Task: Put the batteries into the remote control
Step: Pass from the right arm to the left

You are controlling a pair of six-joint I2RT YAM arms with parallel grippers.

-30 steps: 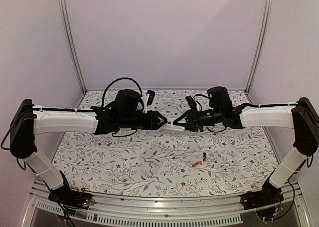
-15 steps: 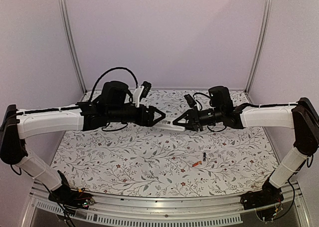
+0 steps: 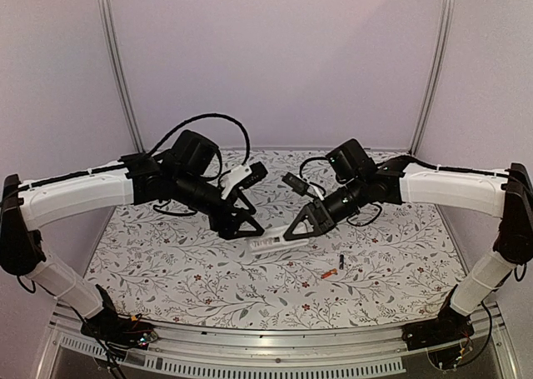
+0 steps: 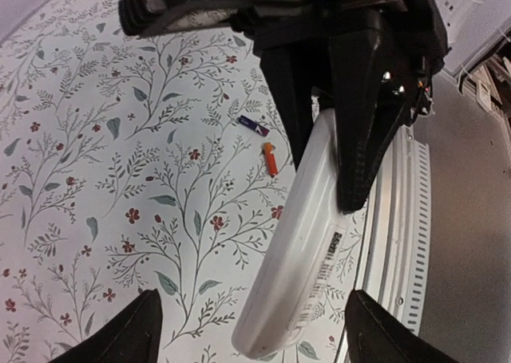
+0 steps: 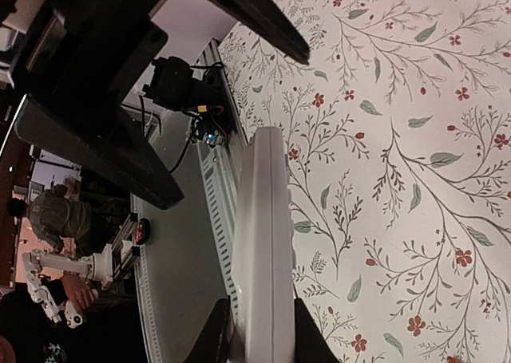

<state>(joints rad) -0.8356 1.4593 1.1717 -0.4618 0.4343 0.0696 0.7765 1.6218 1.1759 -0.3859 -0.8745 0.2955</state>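
We find the right gripper (image 3: pixel 293 231) clamped on the remote control (image 3: pixel 273 245). The left gripper (image 3: pixel 247 229) stands wide open, gripping nothing. The batteries (image 3: pixel 341 261) lie at the remote's four o'clock.

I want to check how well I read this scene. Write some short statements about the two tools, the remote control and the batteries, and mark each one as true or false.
1. The right tool grips the white remote control. True.
2. The left tool is closed on the remote control. False: its jaws stand open.
3. The black battery lies on the table. True.
4. The orange-red battery is inside the remote control. False: it lies on the table, near the black battery.
5. The table has a plain grey surface. False: it is white with a pattern of leaves and small red flowers.
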